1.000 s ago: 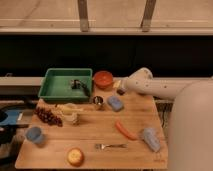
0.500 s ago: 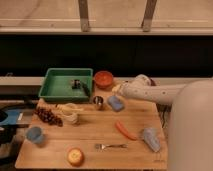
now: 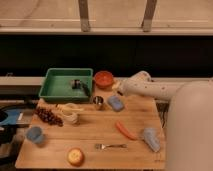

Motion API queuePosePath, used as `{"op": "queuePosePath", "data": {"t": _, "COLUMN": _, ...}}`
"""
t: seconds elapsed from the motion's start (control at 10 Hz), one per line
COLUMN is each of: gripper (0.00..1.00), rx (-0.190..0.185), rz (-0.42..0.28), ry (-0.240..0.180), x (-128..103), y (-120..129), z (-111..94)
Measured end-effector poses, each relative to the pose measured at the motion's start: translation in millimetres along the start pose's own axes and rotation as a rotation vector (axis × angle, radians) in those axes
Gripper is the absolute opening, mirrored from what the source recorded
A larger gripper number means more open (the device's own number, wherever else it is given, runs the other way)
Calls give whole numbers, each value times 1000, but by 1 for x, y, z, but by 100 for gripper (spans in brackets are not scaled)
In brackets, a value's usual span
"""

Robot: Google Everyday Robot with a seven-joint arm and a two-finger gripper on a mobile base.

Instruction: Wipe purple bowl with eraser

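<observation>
1. Carrying every item listed: wooden worktop (image 3: 100, 127), crowded, with the tool over its far edge.
2. Robot arm (image 3: 150, 89), white, reaching in from the right of the view and ending in the tool.
3. Green tray (image 3: 59, 86), at about the tool's depth on the worktop, well off to the tool's left as seen.
4. Orange-red bowl (image 3: 104, 78), just beside the tool, between it and the tray. Not the bowl wanted.
5. Purple bowl (image 3: 34, 134), hidden behind the arm, just right of and beyond the tool. Untouched.
6. Light-blue pad (image 3: 116, 103), just in front of the tool, with a small metal cup (image 3: 98, 102) beside it.
7. Tool (image 3: 116, 86), at the arm's tip near the orange-red bowl. How far open it is cannot be told, and nothing can be seen in its hold.
8. Eraser (image 3: 76, 83), judged to be the small dark block inside the tray. A second dark piece lies near it.

Risks:
- The tool sits closest to the wrong bowl and the wrong pad, so either could be taken by mistake.
- Reaching into the tray could snag its wall or pick up the other dark piece.
</observation>
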Motion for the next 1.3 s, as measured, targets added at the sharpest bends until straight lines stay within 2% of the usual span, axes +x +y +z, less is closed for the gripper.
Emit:
{"op": "queuePosePath", "data": {"t": 0.5, "gripper": 68, "rx": 26, "rz": 28, "ry": 7, "x": -28, "y": 2, "z": 8}}
{"op": "queuePosePath", "data": {"t": 1.0, "gripper": 68, "rx": 52, "rz": 51, "ry": 82, "x": -58, "y": -3, "z": 19}}
{"op": "queuePosePath", "data": {"t": 1.3, "gripper": 68, "rx": 53, "rz": 61, "ry": 114, "x": -62, "y": -8, "z": 25}}
